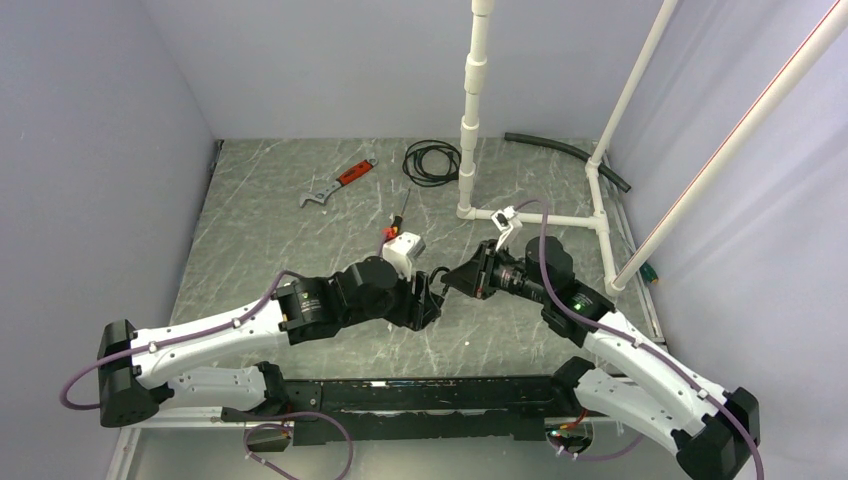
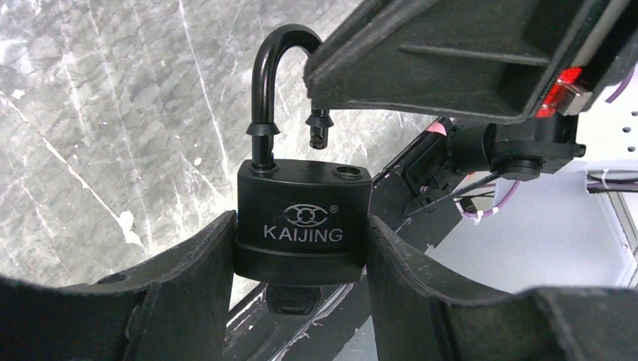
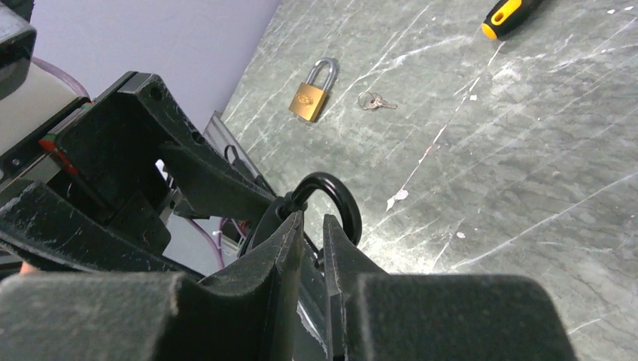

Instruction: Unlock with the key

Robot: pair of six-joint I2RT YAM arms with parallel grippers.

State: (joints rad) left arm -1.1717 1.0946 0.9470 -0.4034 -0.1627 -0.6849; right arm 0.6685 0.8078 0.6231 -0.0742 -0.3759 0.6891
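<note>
1. Spreading beneath both arms, the grey marbled tabletop (image 1: 300, 240) is the backdrop; the lock is held between the two arms near its middle.
2. The left gripper (image 1: 432, 290) is clamped on the flat sides of the black "KAIJING" metal padlock (image 2: 303, 218), which it holds upright.
3. The right gripper (image 3: 310, 226) has its fingers nearly together at the shackle; whether they pinch it cannot be told.
4. The padlock body is probably dense, rigid and smooth-painted, so its broad side faces look like the safest hold.
5. Its black curved steel shackle (image 2: 265, 75) stands raised, free end out of its hole; it probably swivels loosely.
6. A dark key head (image 2: 292, 298) peeks out beneath the body; it looks small, thin and easy to let slip.
</note>
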